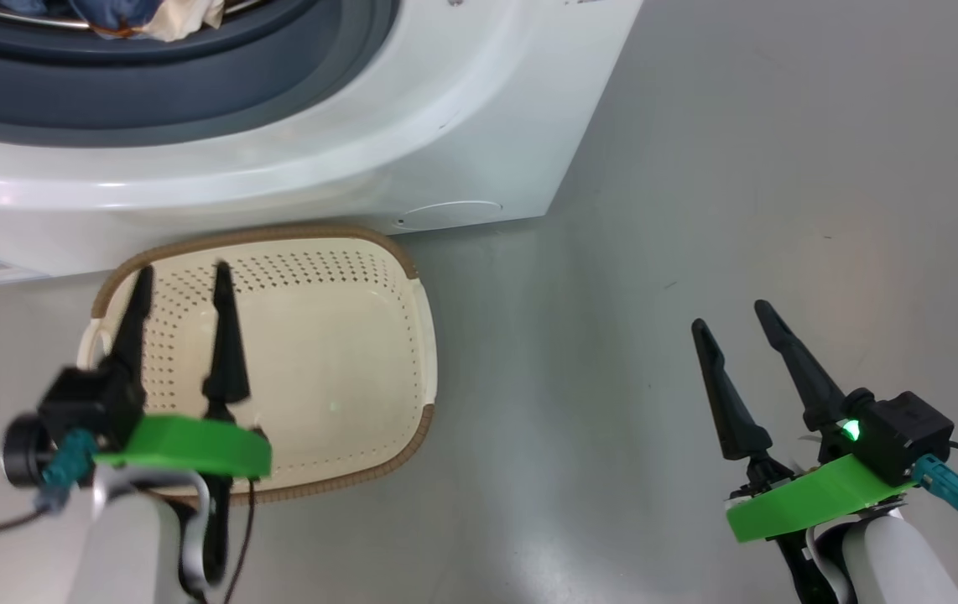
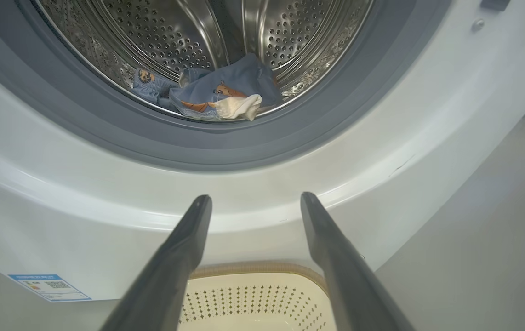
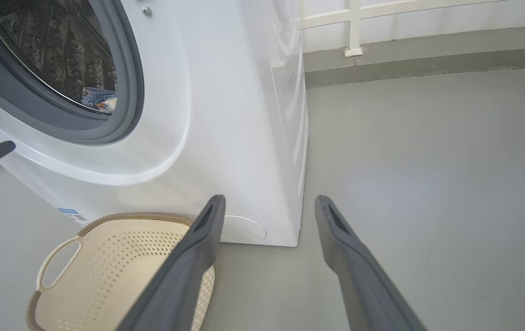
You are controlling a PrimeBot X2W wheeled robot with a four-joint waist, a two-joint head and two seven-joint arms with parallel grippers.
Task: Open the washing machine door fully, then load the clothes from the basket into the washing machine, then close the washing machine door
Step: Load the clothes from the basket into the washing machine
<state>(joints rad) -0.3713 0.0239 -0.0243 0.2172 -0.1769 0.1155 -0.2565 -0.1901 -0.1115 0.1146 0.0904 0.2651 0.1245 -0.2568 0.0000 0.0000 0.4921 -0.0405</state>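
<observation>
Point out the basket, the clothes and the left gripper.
basket [image 1: 336, 352], head view, bare inner floor.
clothes [image 2: 244, 78], left wrist view, middle of the blue garment.
left gripper [image 1: 184, 268], head view, midway between its fingertips.

There is one washing machine [image 1: 479, 126] and one basket [image 1: 345, 352]. Two grippers are in view, the left gripper [image 1: 184, 268] and the right gripper [image 1: 731, 314], each with two dark fingers [image 1: 227, 335]. The clothes [image 2: 225, 89] form one heap in the single drum [image 2: 161, 32]: at least two blue pieces and one cream piece, exact number unclear. The machine bears one blue label sticker [image 2: 48, 286] and one round white cap [image 3: 243, 229].
</observation>
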